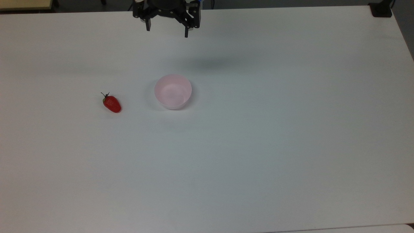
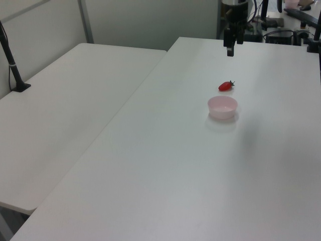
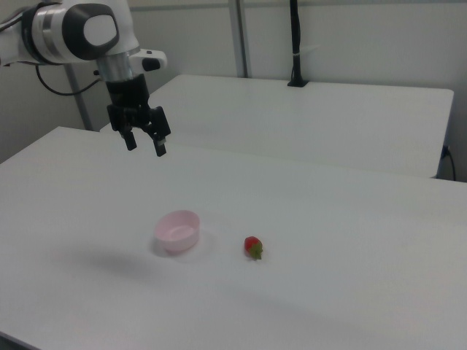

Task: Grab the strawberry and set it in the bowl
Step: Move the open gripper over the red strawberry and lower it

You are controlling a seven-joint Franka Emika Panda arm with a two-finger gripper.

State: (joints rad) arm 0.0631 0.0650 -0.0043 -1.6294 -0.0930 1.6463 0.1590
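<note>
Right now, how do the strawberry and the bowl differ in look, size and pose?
Colour: the strawberry is glossy red with a dark green stem; the bowl is plain pale pink.
Size: the strawberry is much smaller than the bowl.
Pose: the strawberry lies on its side, stem toward the top view's upper left; the bowl stands upright, open and empty.
Shared: both rest apart on the white table, neither touched by the open gripper.

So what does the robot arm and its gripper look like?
The arm has rounded white segments with a grey disc cap on one joint and a dark cable trailing behind it. A silvery collar leads to the black, angular gripper, which has two short dark fingers.
</note>
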